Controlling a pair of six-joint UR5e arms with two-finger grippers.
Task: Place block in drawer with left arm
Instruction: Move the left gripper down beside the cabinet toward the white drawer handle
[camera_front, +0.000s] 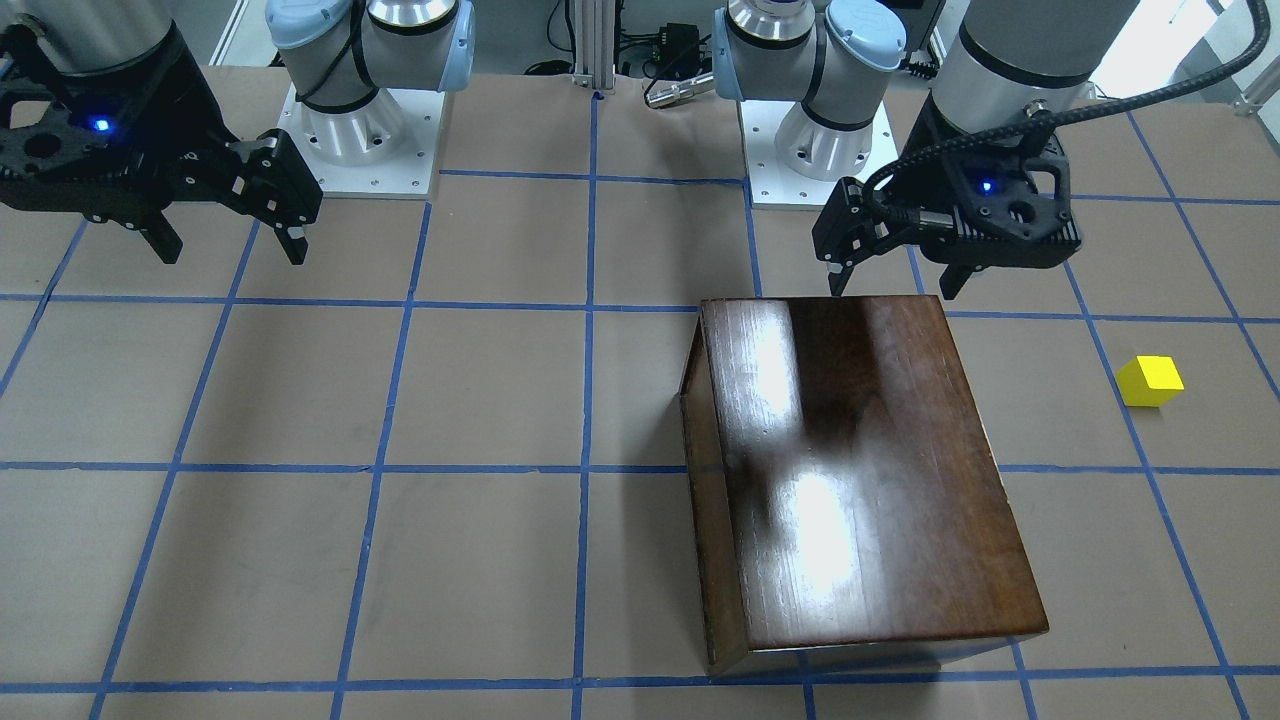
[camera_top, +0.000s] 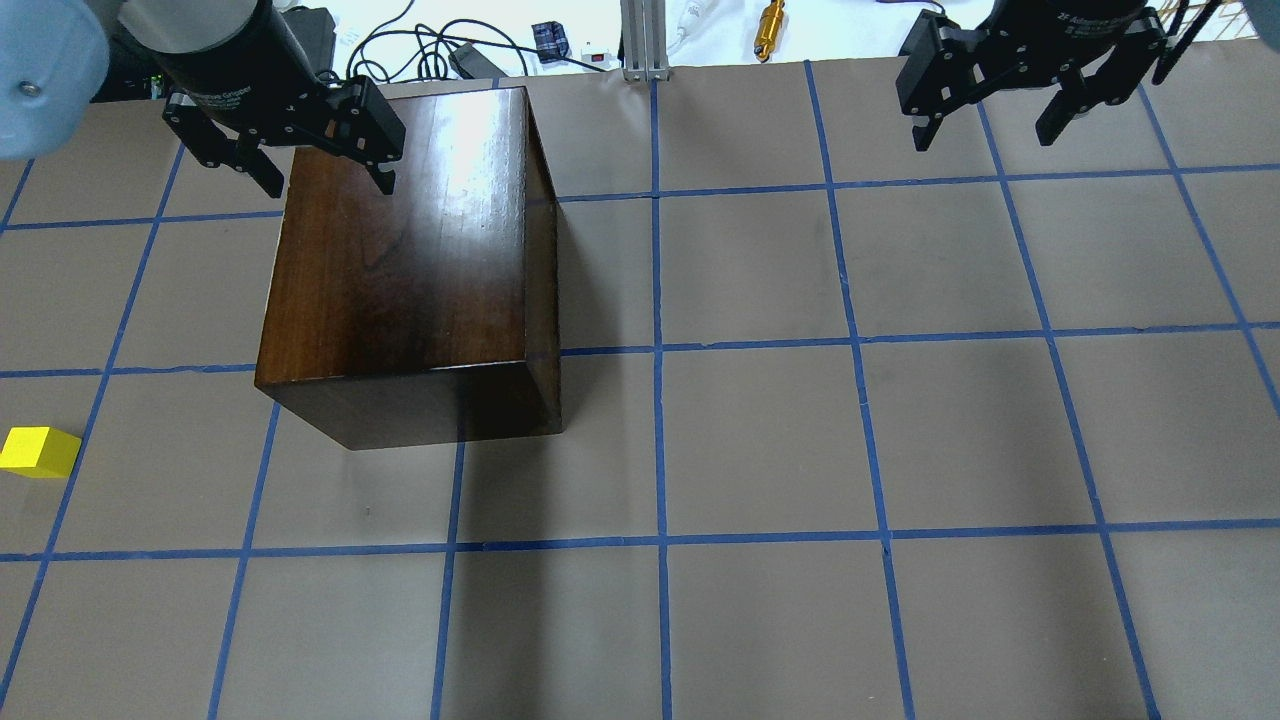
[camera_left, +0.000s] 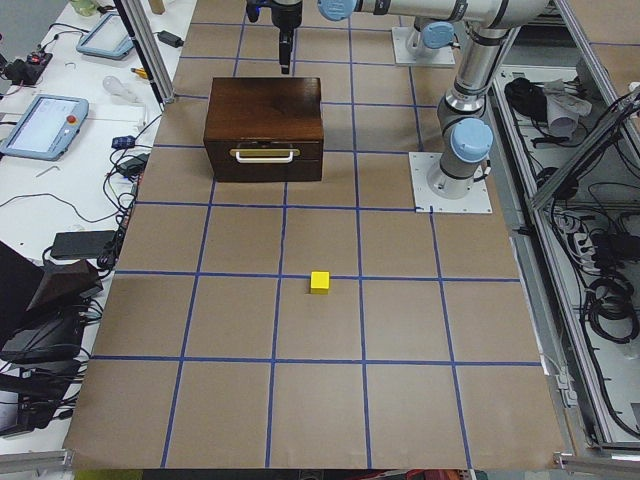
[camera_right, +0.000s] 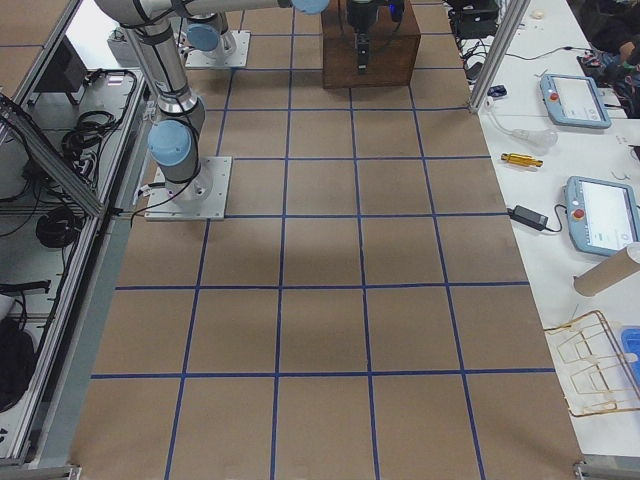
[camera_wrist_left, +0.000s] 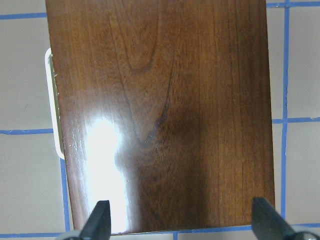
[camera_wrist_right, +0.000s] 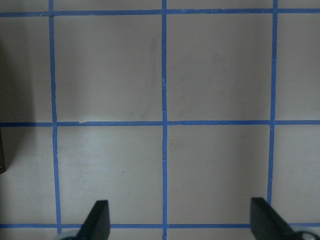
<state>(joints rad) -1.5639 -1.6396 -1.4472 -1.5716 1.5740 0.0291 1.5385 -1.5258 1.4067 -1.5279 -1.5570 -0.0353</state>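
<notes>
The yellow block (camera_front: 1150, 381) lies on the table to the robot's left of the dark-brown wooden box (camera_front: 860, 470); it also shows in the overhead view (camera_top: 38, 451) and the exterior left view (camera_left: 319, 283). The box's drawer (camera_left: 265, 158) is closed, with a pale handle on its front facing the block. My left gripper (camera_top: 328, 185) is open and empty, hovering over the box's top (camera_wrist_left: 160, 115) at one end; it is far from the block. My right gripper (camera_top: 983, 138) is open and empty above bare table at the other side.
The two arm bases (camera_front: 355, 130) (camera_front: 820, 140) stand on white plates at the robot's edge. Blue tape lines grid the brown table (camera_top: 760, 440). Tablets and cables (camera_left: 45, 120) lie on the side bench past the far edge.
</notes>
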